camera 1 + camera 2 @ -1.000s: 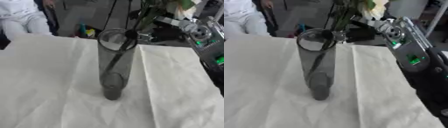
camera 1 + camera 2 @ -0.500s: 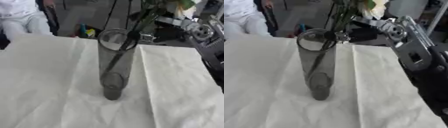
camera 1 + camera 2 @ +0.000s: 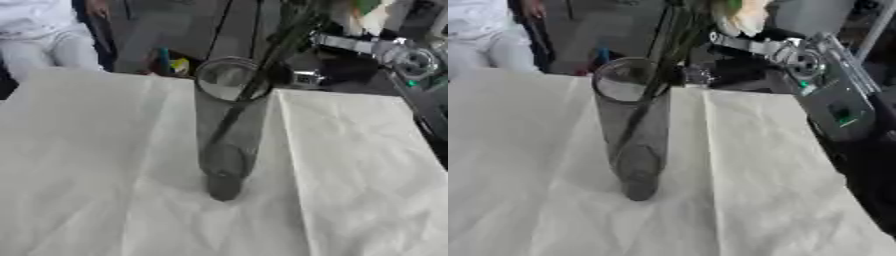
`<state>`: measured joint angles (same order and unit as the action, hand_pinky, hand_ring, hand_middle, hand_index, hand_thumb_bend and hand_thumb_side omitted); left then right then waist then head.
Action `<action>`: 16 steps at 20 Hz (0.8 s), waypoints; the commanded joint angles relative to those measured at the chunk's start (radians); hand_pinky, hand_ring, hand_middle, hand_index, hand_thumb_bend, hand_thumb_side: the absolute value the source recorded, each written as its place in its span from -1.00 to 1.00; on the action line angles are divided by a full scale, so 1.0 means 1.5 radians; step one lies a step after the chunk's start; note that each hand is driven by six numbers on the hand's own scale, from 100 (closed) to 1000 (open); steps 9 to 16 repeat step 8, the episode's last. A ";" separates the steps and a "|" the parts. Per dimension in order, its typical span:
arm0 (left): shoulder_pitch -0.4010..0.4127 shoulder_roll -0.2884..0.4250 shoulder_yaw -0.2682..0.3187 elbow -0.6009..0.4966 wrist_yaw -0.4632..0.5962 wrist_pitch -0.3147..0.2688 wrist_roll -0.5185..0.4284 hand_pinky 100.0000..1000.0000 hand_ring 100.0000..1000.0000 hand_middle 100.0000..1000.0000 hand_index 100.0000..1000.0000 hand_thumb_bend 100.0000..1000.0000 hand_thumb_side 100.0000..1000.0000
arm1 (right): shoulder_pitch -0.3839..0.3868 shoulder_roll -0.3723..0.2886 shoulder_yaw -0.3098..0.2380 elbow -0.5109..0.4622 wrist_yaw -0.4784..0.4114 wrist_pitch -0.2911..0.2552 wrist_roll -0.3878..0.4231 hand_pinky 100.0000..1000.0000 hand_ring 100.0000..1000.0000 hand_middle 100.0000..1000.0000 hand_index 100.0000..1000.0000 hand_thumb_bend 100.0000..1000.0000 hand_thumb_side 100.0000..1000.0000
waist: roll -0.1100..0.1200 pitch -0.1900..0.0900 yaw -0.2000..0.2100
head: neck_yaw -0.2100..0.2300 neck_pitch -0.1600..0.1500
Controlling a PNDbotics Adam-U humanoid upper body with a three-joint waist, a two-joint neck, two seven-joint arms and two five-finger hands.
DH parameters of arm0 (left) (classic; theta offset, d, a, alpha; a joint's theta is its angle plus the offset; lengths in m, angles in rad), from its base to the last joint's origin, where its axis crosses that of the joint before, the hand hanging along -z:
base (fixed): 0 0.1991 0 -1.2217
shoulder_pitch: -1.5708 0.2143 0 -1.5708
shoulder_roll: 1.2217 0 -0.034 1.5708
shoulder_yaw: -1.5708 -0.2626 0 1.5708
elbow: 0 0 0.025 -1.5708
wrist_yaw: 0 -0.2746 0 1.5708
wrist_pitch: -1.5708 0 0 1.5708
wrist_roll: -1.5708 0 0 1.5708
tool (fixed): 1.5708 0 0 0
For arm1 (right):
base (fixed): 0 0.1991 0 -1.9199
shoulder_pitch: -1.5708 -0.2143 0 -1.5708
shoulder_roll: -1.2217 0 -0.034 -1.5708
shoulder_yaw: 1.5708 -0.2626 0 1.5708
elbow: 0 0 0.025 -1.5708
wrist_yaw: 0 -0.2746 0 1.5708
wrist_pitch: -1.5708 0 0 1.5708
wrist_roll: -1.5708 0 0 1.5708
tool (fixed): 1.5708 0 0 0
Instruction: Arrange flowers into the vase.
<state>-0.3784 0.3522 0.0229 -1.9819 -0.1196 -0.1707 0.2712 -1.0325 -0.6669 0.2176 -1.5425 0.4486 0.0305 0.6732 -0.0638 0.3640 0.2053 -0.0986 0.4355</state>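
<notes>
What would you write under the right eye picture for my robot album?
Robot's right hand is beside a flower stem in the tall glass vase on a white tablecloth.

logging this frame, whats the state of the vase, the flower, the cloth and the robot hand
vase: upright on the cloth, stem inside
flower: stem leaning in the vase, pale bloom above the rim
tablecloth: spread flat, creased
right robot hand: behind the vase by the stem, grip unclear
</notes>
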 commanded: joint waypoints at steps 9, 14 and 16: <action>-0.004 0.017 0.008 -0.012 -0.002 0.002 0.005 0.32 0.45 0.38 0.64 -1.00 0.89 | 0.011 -0.037 -0.022 -0.037 -0.042 0.007 -0.008 0.74 0.86 0.79 1.00 0.23 1.00 | 0.001 -0.014 -0.002 | 0.001 -0.008; -0.004 0.017 0.008 -0.012 -0.002 0.002 0.005 0.32 0.45 0.38 0.64 -1.00 0.89 | 0.011 -0.037 -0.022 -0.037 -0.042 0.007 -0.008 0.74 0.86 0.79 1.00 0.23 1.00 | 0.001 -0.014 -0.002 | 0.001 -0.008; -0.004 0.017 0.008 -0.012 -0.002 0.002 0.005 0.32 0.45 0.38 0.64 -1.00 0.89 | 0.011 -0.037 -0.022 -0.037 -0.042 0.007 -0.008 0.74 0.86 0.79 1.00 0.23 1.00 | 0.001 -0.014 -0.002 | 0.001 -0.008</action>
